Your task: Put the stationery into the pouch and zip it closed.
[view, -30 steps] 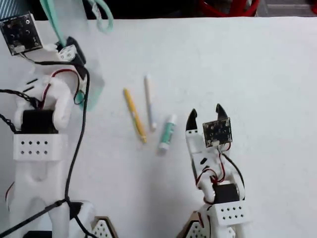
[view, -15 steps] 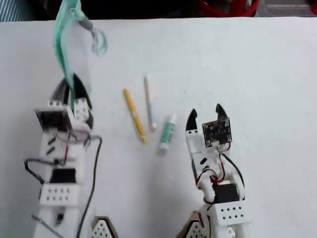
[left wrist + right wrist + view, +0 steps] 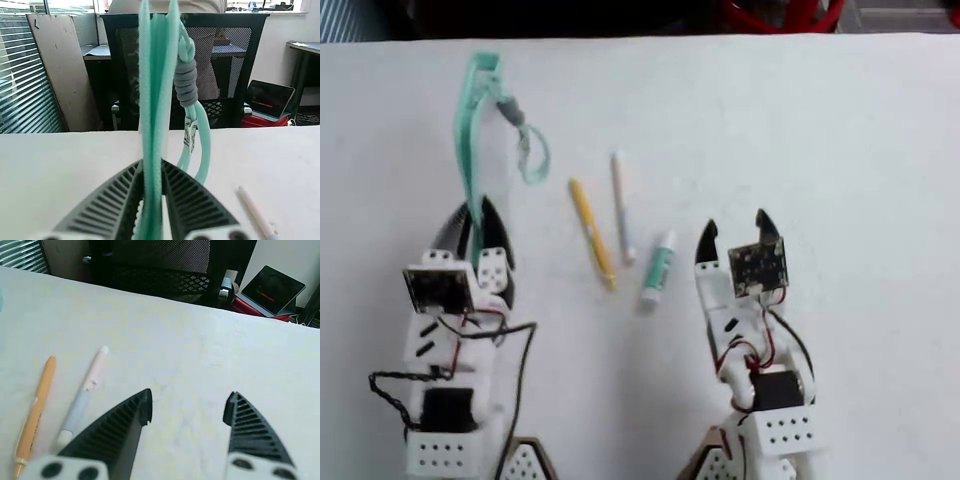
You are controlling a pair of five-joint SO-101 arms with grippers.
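Left jaws: closed tight on the mint-green fabric pouch with a zip edge (image 3: 470, 140), pinching it edge-on so it reads as a narrow band (image 3: 152, 75). The band runs out from the jaws toward the far side of the white tabletop (image 3: 840, 120). Can't tell whether its far end rests on the surface, or whether the zip is open

- pale green cord loop with a grey toggle (image 3: 528, 150) hangs off the pouch near its far end, also seen close beside the band (image 3: 187, 75)

Right jaws: spread wide, gripping nothing, low over bare tabletop

Stationery, all three pieces loose between the two arms:
- slim yellow pen (image 3: 591, 232), nearest the pouch (image 3: 35, 415)
- thin white pen (image 3: 622, 205), just beside the yellow one (image 3: 82, 395)
- short green-and-white glue stick (image 3: 658, 268), nearest the right jaws

Step in hand, as I judge it: holding and presenting the pouch. Loading hasn't started, nothing is inside and the zipping is a long way off

Next move, my guess: the left arm lays the pouch down on the table nearer the pens, while the right arm stays still. To take the glue stick later, the right arm needs to line the jaws across the barrel, and the pouch mouth must be held open and facing it
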